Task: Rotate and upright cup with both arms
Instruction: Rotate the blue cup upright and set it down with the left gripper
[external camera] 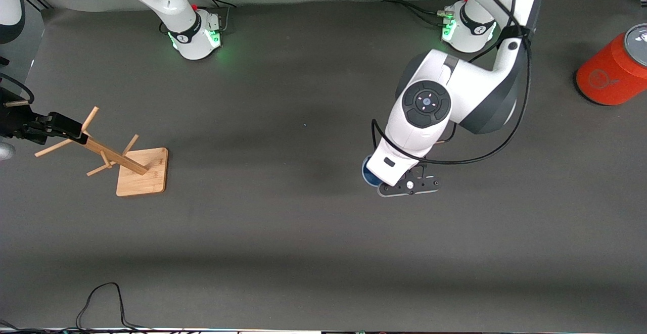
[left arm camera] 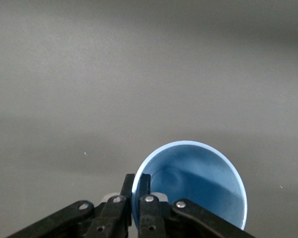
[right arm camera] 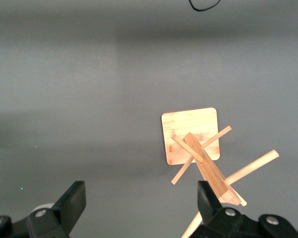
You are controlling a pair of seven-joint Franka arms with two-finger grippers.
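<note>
The pale blue cup shows its open mouth and inner bottom to the left wrist camera. My left gripper is shut on the cup's rim, one finger inside the wall and one outside. In the front view only a blue edge of the cup shows from under the left arm's wrist, around mid-table toward the left arm's end. I cannot tell whether the cup rests on the mat. My right gripper is open and empty, waiting over the wooden peg stand at the right arm's end; it also shows in the front view.
The wooden peg stand stands on its square base, tilted in view. A big orange-red cylinder with a grey top stands at the left arm's end. A black cable loops at the table edge nearest the front camera.
</note>
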